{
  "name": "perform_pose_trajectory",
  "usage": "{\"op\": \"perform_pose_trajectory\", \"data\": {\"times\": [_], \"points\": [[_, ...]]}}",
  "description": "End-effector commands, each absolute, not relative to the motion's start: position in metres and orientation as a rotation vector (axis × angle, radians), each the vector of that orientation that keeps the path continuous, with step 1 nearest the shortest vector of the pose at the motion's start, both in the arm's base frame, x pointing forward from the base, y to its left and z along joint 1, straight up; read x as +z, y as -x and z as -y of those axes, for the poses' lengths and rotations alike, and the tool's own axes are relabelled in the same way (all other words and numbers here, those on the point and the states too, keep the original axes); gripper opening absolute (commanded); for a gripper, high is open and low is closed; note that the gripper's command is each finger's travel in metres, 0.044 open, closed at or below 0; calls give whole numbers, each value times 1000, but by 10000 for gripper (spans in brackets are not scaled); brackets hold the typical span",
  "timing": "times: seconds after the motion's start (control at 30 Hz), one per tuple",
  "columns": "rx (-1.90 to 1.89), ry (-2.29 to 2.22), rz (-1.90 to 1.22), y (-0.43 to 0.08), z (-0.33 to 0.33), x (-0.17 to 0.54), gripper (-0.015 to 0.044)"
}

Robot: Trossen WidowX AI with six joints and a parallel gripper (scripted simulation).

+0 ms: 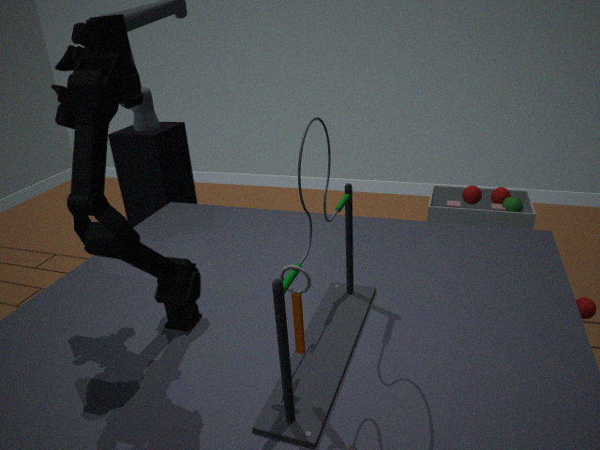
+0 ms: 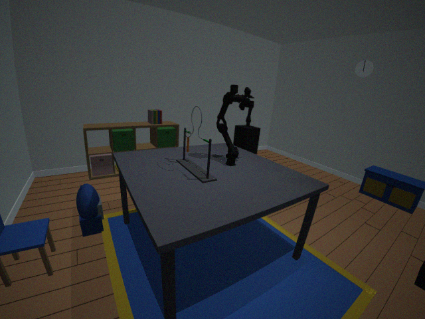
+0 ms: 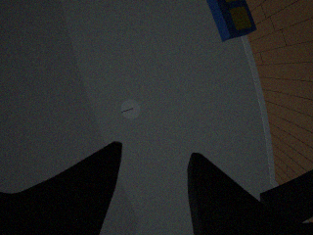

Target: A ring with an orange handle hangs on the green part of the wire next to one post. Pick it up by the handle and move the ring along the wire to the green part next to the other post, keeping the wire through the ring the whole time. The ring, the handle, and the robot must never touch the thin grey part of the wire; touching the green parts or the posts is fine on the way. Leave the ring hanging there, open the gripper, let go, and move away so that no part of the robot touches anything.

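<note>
The ring hangs around the green part beside the near post in the top view. Its orange handle hangs straight down. The thin grey wire rises in a tall loop and runs to the other green part at the far post. My gripper is high at the upper left in the top view, well away from ring and wire. Its fingers are partly apart with nothing between them.
The base plate carries both posts on the table. A dark pedestal with another arm-like object stands behind my arm. A grey bin with balls is beyond the table.
</note>
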State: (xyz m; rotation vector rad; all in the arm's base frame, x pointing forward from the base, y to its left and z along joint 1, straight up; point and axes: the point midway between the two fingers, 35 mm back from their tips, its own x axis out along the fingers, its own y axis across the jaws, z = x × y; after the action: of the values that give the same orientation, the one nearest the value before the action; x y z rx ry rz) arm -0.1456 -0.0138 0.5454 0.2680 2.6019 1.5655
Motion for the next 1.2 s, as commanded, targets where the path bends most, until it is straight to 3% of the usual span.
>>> {"op": "perform_pose_trajectory", "data": {"times": [0.0,0.3,0.63,1.17], "points": [[1545,-420,-2493,142,-42,538,160],[1467,-689,-2221,107,-153,508,160],[1321,-877,-1909,31,-248,452,160],[989,-969,-1463,-130,-305,325,160]]}}
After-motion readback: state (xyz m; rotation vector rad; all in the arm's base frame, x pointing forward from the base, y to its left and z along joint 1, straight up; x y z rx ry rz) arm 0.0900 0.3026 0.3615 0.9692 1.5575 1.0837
